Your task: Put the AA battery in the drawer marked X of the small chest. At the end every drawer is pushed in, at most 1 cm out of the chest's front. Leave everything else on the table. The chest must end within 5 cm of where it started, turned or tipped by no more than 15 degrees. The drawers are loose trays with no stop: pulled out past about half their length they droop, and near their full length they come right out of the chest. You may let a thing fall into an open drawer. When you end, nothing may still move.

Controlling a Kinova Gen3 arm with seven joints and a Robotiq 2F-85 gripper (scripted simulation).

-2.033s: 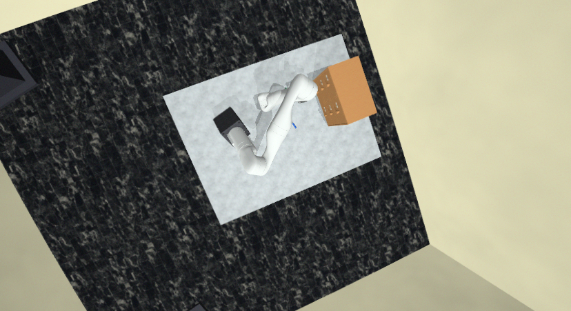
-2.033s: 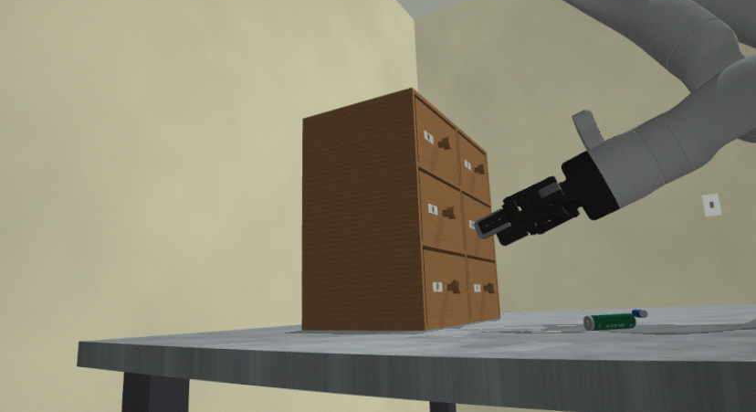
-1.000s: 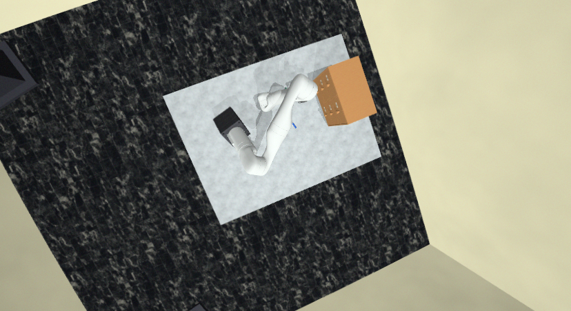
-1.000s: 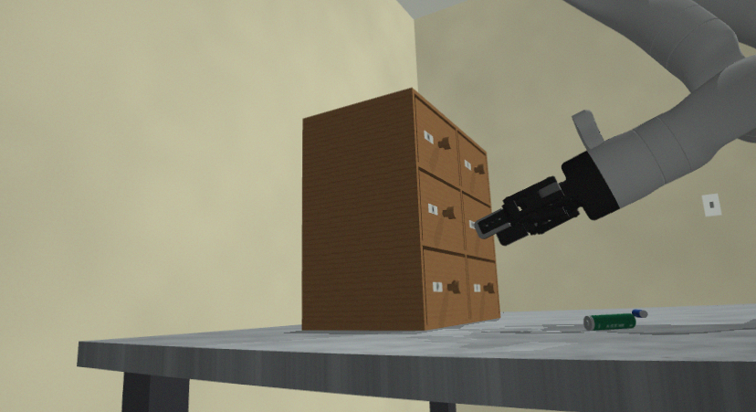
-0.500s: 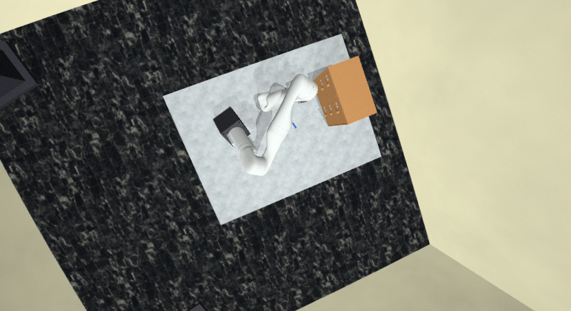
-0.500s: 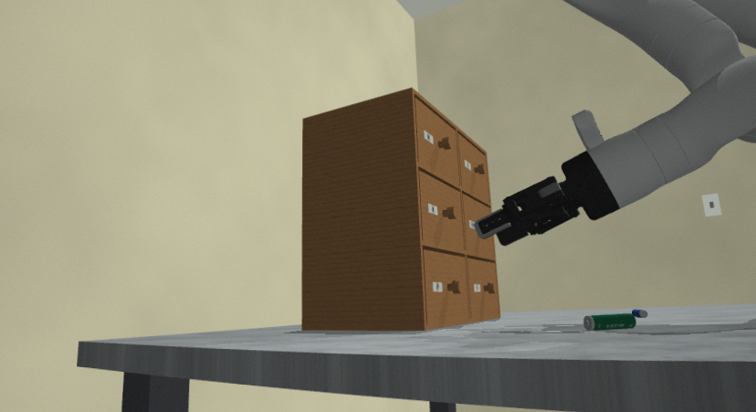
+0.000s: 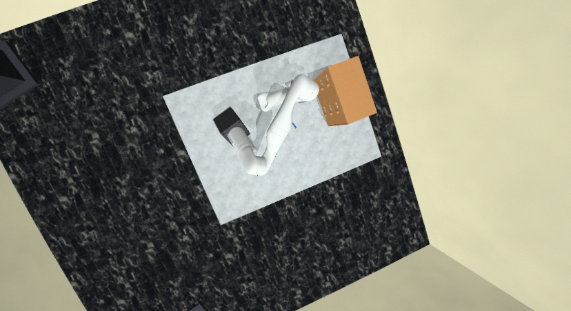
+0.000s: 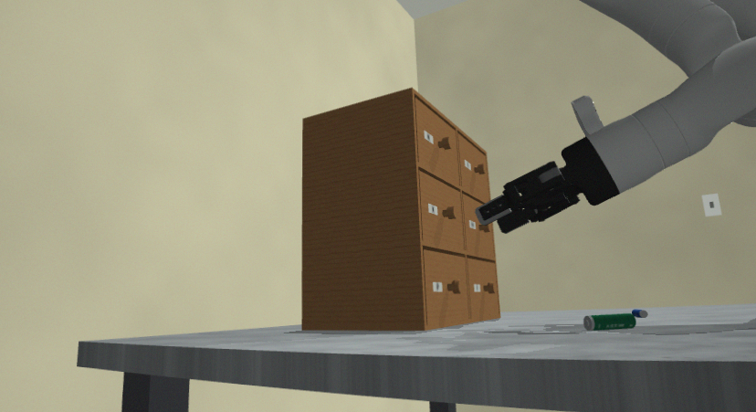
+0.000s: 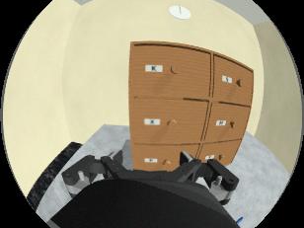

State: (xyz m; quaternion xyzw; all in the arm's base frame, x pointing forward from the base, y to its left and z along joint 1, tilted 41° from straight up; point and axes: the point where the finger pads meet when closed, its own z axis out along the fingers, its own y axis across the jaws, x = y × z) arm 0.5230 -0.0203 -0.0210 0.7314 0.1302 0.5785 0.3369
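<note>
The small wooden chest (image 8: pixel 396 213) stands on the table, with six drawers in two columns, all pushed in. It also shows in the top view (image 7: pixel 345 91) and the wrist view (image 9: pixel 187 102). Each drawer has a knob and a small white label with a letter on it. My gripper (image 8: pixel 488 213) is open and empty, level with the middle row, its tips in front of the middle drawer in the left column. In the wrist view my gripper's fingers stand wide before the chest's lower drawers. A green battery (image 8: pixel 609 322) lies on the table well to the right of the chest.
A small blue cylinder (image 8: pixel 638 312) lies just behind the green battery; it also shows in the top view (image 7: pixel 294 125) beside the arm. The arm's black base (image 7: pixel 230 123) sits towards the end of the table away from the chest. The chest stands near the table's far edge.
</note>
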